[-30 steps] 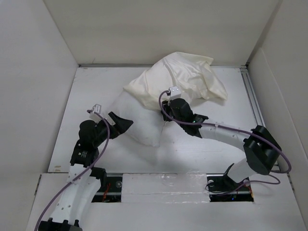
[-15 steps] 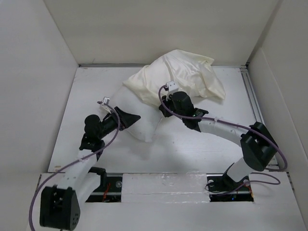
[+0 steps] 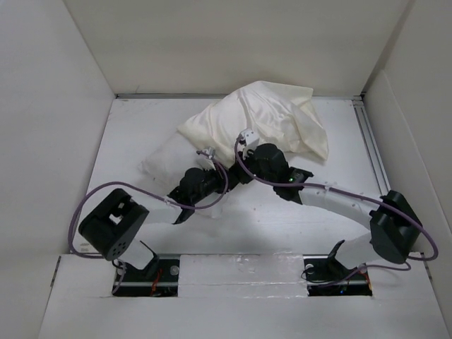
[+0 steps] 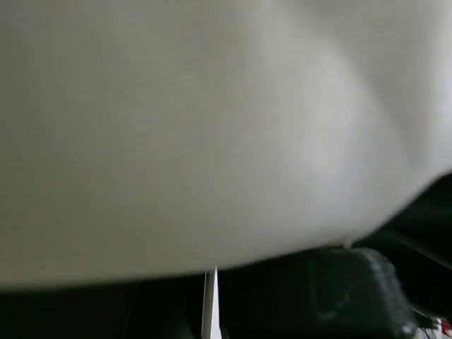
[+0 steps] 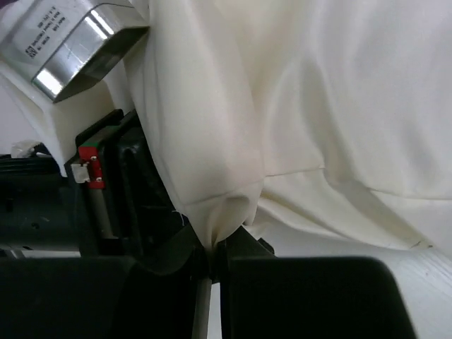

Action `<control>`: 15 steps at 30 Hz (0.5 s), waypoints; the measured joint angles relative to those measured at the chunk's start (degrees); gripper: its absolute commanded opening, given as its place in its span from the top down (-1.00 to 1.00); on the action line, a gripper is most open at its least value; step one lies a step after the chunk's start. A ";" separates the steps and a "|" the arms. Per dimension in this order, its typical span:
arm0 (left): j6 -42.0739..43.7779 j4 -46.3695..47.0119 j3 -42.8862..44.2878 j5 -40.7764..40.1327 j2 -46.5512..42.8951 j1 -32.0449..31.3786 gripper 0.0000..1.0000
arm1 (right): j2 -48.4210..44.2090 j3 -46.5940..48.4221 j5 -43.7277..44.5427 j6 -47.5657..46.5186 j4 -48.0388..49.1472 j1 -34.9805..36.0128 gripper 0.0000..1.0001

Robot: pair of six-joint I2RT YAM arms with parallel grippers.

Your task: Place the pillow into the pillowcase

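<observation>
left gripper [image 3: 205, 185] has swung in against the pillow [image 3: 164, 157]; its jaws are shut. right gripper [image 5: 212, 244] pinches the pillowcase [image 3: 272, 120] hem between its jaws; about half the pillow lies bare beside them.

The left claw [image 3: 220, 176] is jammed against the pillow [image 3: 164, 157], which fills its wrist view, and the right claw [image 5: 212, 247], pinching a fold of the pillowcase [image 3: 272, 120], sits just beside it with no gap to pass between them. Beyond both claws the heaped pillowcase blocks the way to the back wall [image 3: 233, 42]. Bare bench [image 3: 272, 226] lies open on their near side between the two arms, and more to the right of the right claw, beyond its own arm.
</observation>
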 measured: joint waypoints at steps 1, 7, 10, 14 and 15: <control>-0.04 1.05 0.11 -1.44 1.33 -0.94 1.00 | -0.85 -0.55 1.01 -0.17 -0.70 0.39 0.76; -2.29 4.15 0.59 -12.46 7.93 -2.40 1.00 | -6.64 -3.98 4.26 0.11 -5.03 3.82 1.00; -2.93 0.90 0.63 -16.68 5.60 -3.93 1.00 | -7.21 -4.02 6.88 0.63 -5.92 3.89 1.00; -3.13 -12.28 1.99 -24.50 -4.50 -7.28 0.35 | -6.75 -4.00 9.66 2.29 -7.04 2.62 1.00; -3.13 -15.89 2.56 -26.18 -7.72 -7.96 0.11 | -6.54 -4.00 9.81 2.84 -7.08 1.81 1.00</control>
